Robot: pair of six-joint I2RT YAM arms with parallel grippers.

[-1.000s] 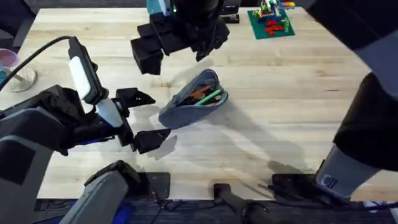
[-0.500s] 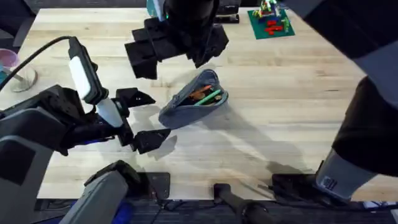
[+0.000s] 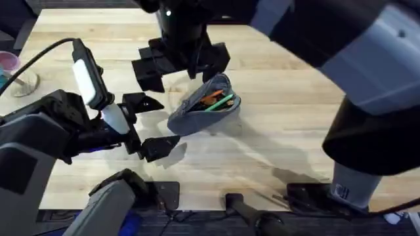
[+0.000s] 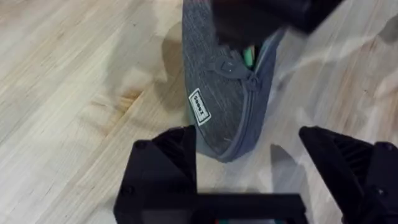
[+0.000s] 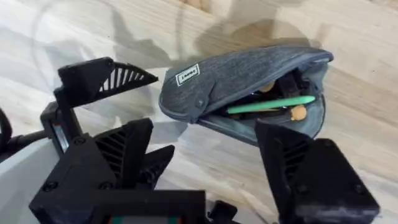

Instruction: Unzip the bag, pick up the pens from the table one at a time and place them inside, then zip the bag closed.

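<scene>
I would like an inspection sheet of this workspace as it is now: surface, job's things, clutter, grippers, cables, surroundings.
Surface: light wood-plank table, grain visible.
Job's things: grey bag lying unzipped, mouth open; green pen and an orange pen inside it.
Clutter: pink-topped object at the table's far-left edge.
Grippers: left gripper open, at the bag's closed end, not touching it; right gripper open, above the table just beyond the bag.
Cables: black cable running to the left arm.
Surroundings: dark floor and gear beyond the table edges.
</scene>
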